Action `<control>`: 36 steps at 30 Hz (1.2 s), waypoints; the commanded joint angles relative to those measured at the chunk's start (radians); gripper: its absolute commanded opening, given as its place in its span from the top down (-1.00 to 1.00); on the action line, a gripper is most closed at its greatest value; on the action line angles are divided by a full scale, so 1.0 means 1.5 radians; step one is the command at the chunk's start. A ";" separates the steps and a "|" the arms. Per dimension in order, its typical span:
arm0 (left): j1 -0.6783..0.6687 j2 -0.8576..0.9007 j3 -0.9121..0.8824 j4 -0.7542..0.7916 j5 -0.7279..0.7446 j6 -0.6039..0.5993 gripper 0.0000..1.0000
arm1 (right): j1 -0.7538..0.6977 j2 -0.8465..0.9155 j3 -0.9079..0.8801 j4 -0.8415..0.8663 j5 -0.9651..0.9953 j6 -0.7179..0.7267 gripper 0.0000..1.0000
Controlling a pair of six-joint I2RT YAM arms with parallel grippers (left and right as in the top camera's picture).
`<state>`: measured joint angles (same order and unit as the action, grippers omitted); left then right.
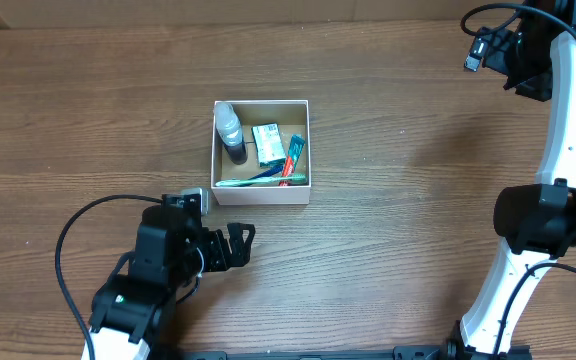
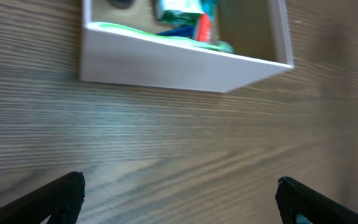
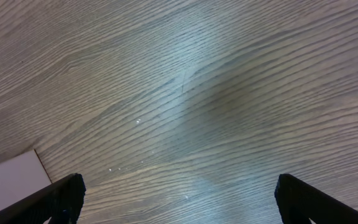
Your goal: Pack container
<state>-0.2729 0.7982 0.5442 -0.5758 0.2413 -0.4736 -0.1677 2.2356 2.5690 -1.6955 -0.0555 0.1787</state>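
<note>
The container [image 1: 261, 194] is a square shallow box with white walls and a brown floor, standing mid-table. Inside lie a small dark bottle with a grey cap [image 1: 231, 131], a green packet [image 1: 267, 142], a green and blue toothbrush [image 1: 258, 179] and a red and teal tube [image 1: 293, 158]. My left gripper [image 1: 240, 244] hovers just in front of the box's near wall [image 2: 179, 65], open with only bare wood between its fingers [image 2: 73, 190]. My right gripper [image 3: 179, 186] is far off at the back right, open over bare wood.
The table is brown wood grain. The right arm [image 1: 568, 110] rises white along the right edge, with black cables [image 1: 498, 12] at the top. A cable [image 1: 68, 235] loops left of the left arm. A white corner [image 3: 11, 183] shows low left in the right wrist view.
</note>
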 commanded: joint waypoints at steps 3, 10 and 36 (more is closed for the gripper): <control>-0.009 0.009 -0.007 0.024 -0.106 0.032 -1.00 | 0.000 -0.021 0.001 0.002 -0.004 -0.005 -1.00; 0.012 -0.162 -0.171 0.307 -0.143 0.213 -1.00 | 0.000 -0.021 0.001 0.002 -0.004 -0.005 -1.00; 0.161 -0.481 -0.351 0.315 -0.149 0.354 -1.00 | 0.000 -0.021 0.001 0.002 -0.004 -0.005 -1.00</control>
<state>-0.0490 0.1246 0.0471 -0.1268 0.0467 0.0303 -0.1677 2.2356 2.5690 -1.6955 -0.0559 0.1783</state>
